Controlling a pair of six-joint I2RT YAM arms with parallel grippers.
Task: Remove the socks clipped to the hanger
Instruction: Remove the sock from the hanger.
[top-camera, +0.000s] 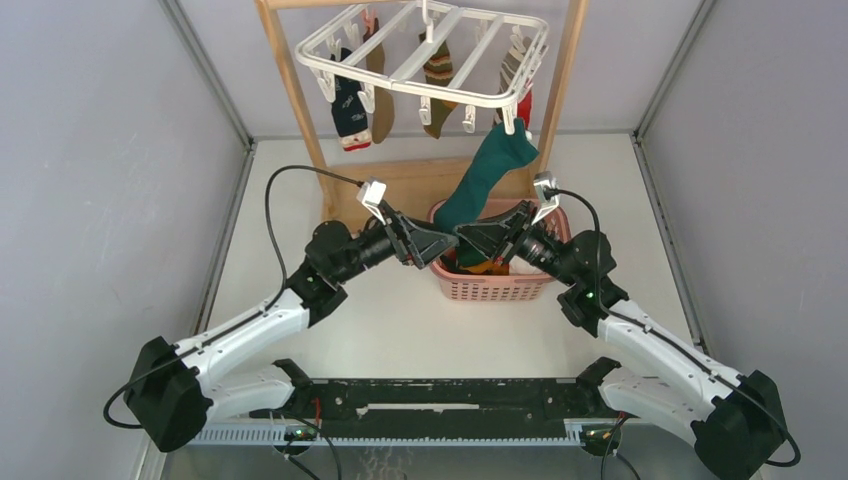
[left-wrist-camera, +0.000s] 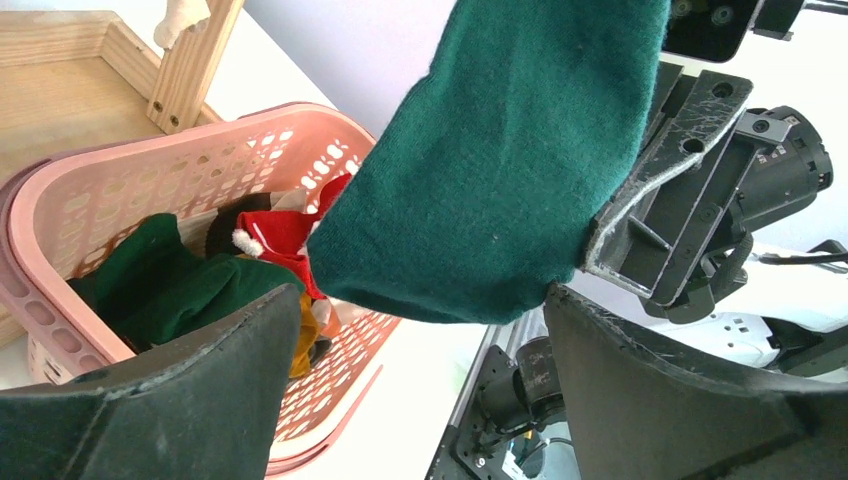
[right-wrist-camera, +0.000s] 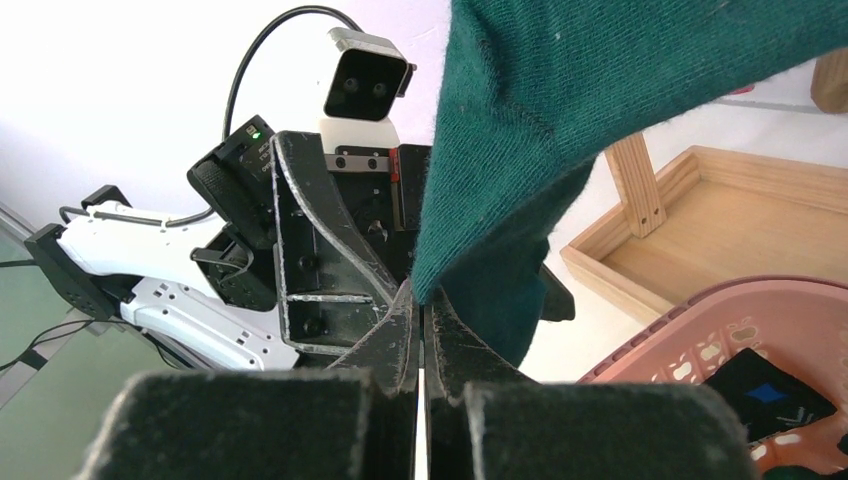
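The white hanger (top-camera: 420, 92) hangs at the back with several socks clipped to it: navy (top-camera: 350, 112), tan (top-camera: 381, 105), brown-and-green striped (top-camera: 438, 85), red (top-camera: 525, 108). A teal sock (top-camera: 485, 178) runs from a clip at the hanger's front right corner down to my right gripper (top-camera: 470, 238), which is shut on its lower edge (right-wrist-camera: 422, 295). In the right wrist view the teal sock (right-wrist-camera: 560, 90) rises up and right from the jaws. My left gripper (left-wrist-camera: 420, 300) is open with the teal sock's lower part between its fingers, facing the right gripper (left-wrist-camera: 680, 190).
A pink basket (top-camera: 490, 290) sits under both grippers and holds several socks, green (left-wrist-camera: 170, 280) and red (left-wrist-camera: 285, 235) among them. The wooden frame stand (top-camera: 295, 95) and its base tray (right-wrist-camera: 720, 215) stand behind the basket. Grey walls close in both sides.
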